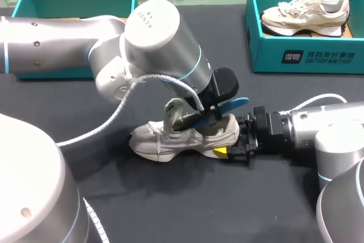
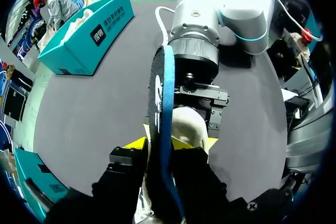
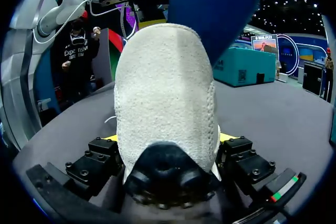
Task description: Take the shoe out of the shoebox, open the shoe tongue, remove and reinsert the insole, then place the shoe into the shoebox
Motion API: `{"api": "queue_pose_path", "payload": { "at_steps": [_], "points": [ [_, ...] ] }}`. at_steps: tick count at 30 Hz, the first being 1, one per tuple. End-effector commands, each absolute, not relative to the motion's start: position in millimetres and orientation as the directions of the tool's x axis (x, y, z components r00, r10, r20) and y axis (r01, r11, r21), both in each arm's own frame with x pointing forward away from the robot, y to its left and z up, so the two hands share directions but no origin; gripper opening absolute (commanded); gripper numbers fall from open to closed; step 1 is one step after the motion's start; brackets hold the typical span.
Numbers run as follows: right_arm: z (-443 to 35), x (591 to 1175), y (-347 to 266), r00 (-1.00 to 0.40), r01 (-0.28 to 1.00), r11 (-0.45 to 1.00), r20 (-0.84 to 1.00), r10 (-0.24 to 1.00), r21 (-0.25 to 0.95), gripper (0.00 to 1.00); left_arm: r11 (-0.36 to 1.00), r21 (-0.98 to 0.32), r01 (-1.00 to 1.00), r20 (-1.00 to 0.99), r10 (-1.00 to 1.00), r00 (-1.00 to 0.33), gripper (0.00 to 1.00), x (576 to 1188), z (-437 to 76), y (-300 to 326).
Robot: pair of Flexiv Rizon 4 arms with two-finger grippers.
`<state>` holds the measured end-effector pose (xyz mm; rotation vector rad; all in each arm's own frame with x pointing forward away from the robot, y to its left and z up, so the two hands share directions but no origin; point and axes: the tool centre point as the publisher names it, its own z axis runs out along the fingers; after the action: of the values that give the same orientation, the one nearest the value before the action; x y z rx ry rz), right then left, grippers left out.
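our right gripper (image 1: 230,151) is closed on the heel of the shoe (image 1: 165,140) on the table (image 1: 170,209); our left gripper (image 1: 211,119) pinches the blue insole (image 1: 233,104) above it.

White lettering stands on the shoebox's (image 1: 267,55) front wall.

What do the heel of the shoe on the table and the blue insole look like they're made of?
The shoe heel looks off-white, matte and finely pebbled, like suede or dense knit. The insole is thin, blue, matte and slightly curved; probably fabric-covered foam, but I can't be sure.
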<state>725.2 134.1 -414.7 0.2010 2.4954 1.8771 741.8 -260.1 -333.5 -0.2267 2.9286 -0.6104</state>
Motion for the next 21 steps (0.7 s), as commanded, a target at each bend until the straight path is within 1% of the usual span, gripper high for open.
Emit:
{"api": "queue_pose_path", "payload": {
  "at_steps": [1, 10, 21],
  "points": [
    [-416.2, 724.4, 134.4, -0.992, 0.096, 0.276, 0.068, 0.111, 0.956, 0.0, 0.902, -0.417, -0.111, -0.09, -0.162, -0.983, 0.0, 743.4, -335.6, -261.4],
    [-416.2, 724.4, 134.4, -0.992, 0.096, 0.276, 0.068, 0.111, 0.956, 0.0, 0.882, -0.461, -0.091, -0.024, -0.115, -0.993, 0.0, 740.9, -326.2, -265.1],
    [-416.2, 724.4, 134.4, -0.992, 0.096, 0.276, 0.068, 0.111, 0.956, 0.0, 0.871, -0.488, -0.06, -0.005, -0.072, -0.997, 0.0, 727.0, -302.9, -287.2]
  ]
}}
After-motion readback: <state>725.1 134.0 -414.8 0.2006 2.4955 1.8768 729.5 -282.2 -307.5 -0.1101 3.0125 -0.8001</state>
